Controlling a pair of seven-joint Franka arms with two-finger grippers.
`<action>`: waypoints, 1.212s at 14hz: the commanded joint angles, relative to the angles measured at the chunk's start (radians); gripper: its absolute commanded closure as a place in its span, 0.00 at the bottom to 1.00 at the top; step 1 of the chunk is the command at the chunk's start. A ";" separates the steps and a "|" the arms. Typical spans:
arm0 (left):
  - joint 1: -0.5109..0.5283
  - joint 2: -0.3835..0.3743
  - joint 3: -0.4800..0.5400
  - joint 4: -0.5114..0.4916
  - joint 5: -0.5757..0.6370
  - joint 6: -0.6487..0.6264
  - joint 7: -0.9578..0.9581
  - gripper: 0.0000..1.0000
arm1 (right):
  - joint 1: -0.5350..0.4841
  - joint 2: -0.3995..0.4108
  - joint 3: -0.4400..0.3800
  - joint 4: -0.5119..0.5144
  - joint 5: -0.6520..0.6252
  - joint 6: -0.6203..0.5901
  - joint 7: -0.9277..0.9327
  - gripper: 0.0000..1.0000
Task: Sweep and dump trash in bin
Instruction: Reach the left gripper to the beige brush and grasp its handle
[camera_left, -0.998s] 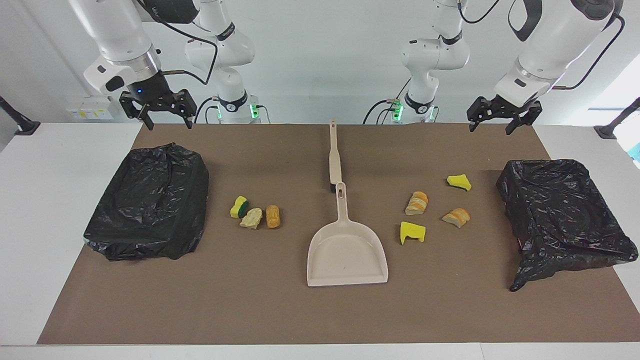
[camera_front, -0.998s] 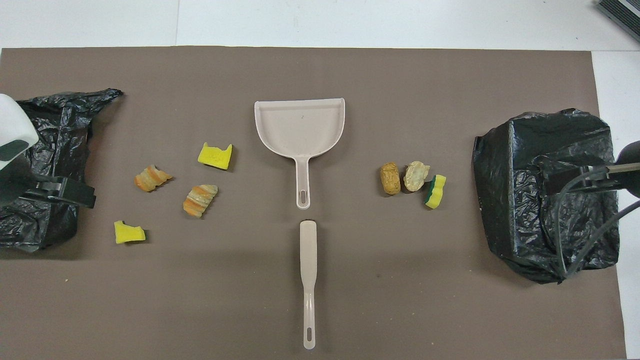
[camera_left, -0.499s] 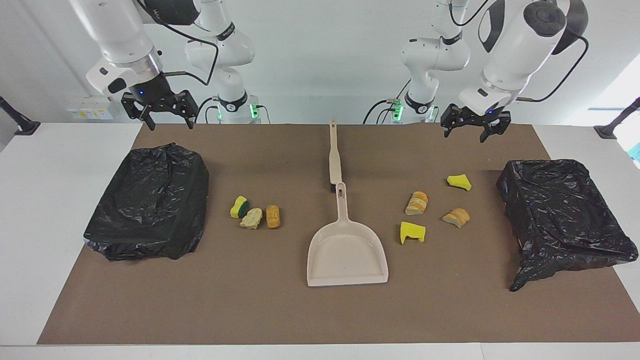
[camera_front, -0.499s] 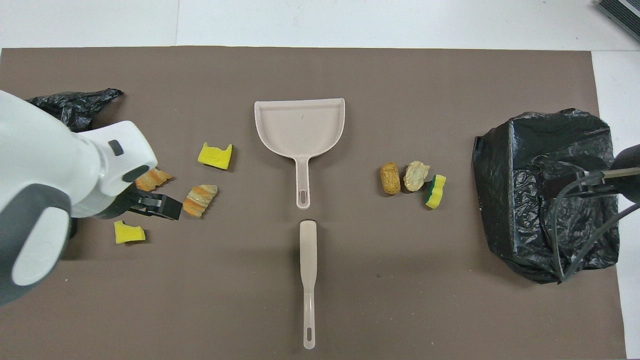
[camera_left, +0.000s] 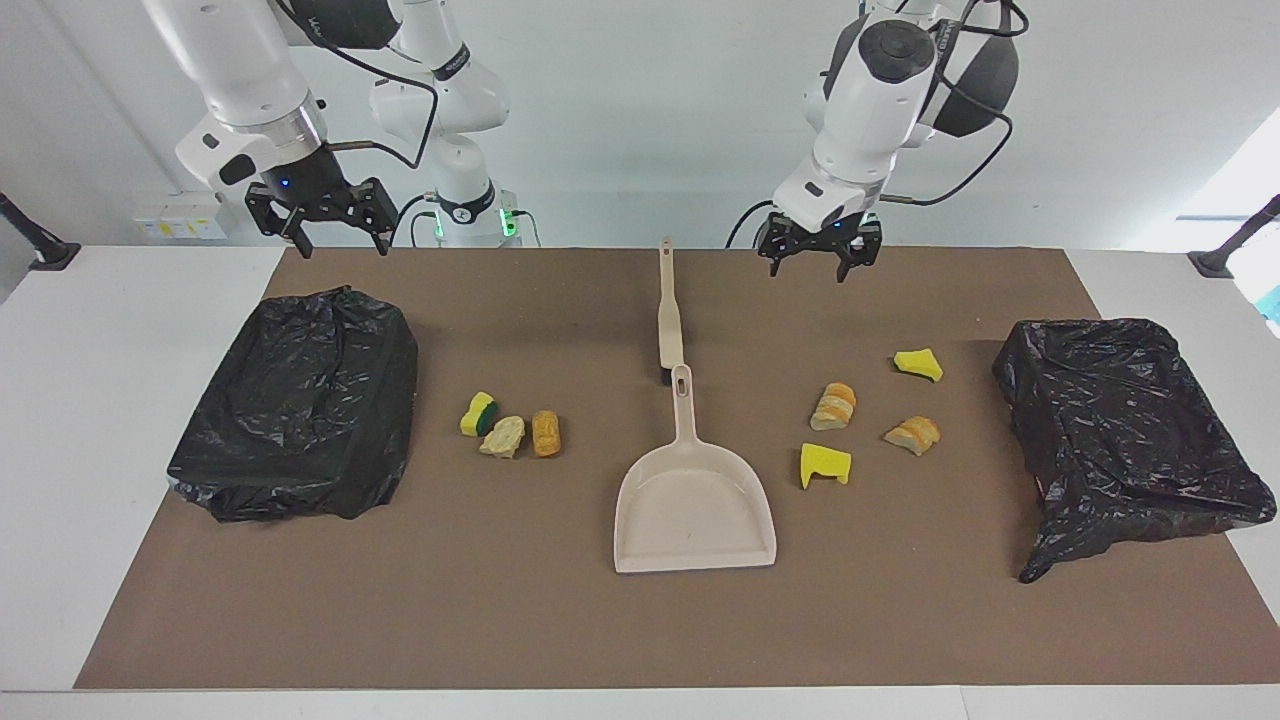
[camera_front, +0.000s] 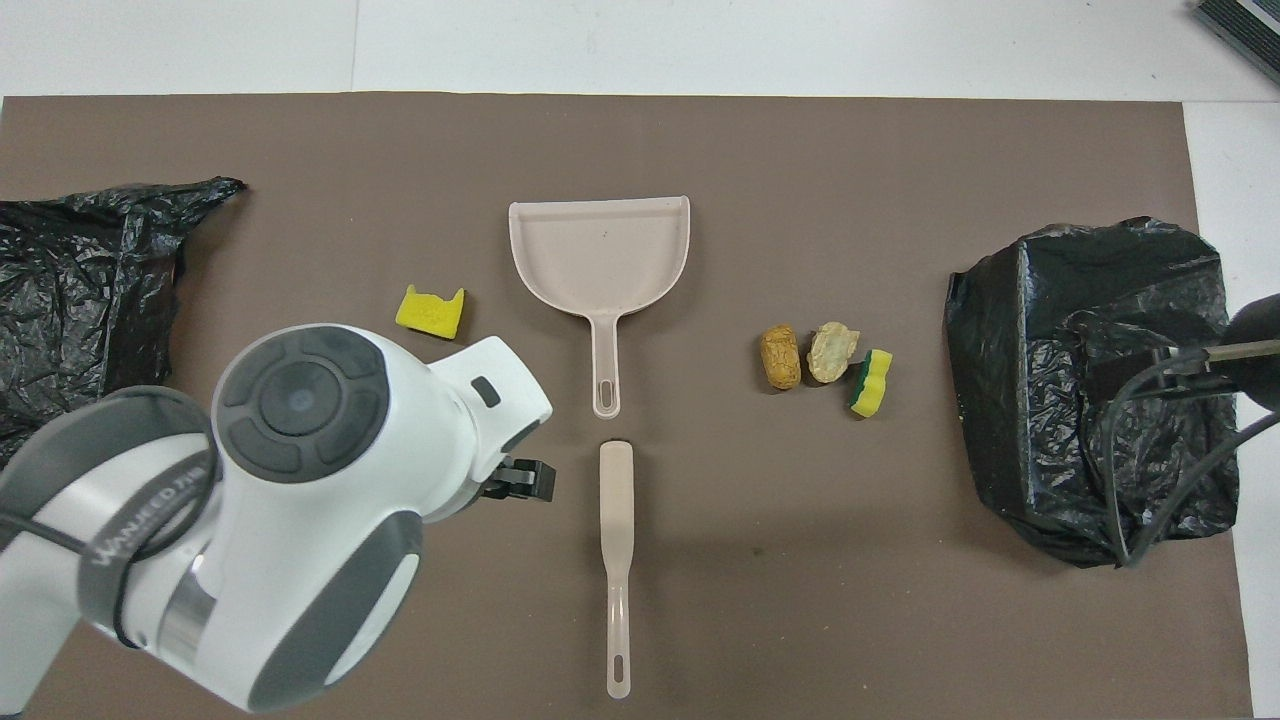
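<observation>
Hovering over mat's robot-side edge: left gripper (camera_left: 819, 258), fingers apart, empty, beside brush (camera_left: 668, 310). Right gripper (camera_left: 322, 222), also spread w/ nothing held, over bin (camera_left: 300, 400) corner. Trash (camera_left: 511, 427) mid-mat; dustpan (camera_left: 694, 500) centre.

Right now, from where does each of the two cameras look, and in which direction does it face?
Facing view: high across the table, looking toward the robots; both arms show at the top, left pincer open over the brown mat, right pincer open above the black bag-lined bin.
Overhead view: high above the robots' end, looking forward and steeply down; the left arm's white wrist fills the bottom corner, hiding some scraps.
Shared: the beige plastic dustpan, the slim beige brush, half a turn apart.
</observation>
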 joint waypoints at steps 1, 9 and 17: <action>-0.098 -0.020 0.020 -0.099 -0.008 0.069 -0.065 0.00 | -0.012 -0.026 0.005 -0.027 0.004 0.001 -0.033 0.00; -0.312 0.074 0.020 -0.298 -0.008 0.394 -0.264 0.00 | -0.012 -0.026 0.005 -0.027 0.004 -0.001 -0.032 0.00; -0.355 0.132 0.018 -0.311 -0.008 0.429 -0.399 0.18 | -0.012 -0.029 0.005 -0.033 0.005 -0.001 -0.031 0.00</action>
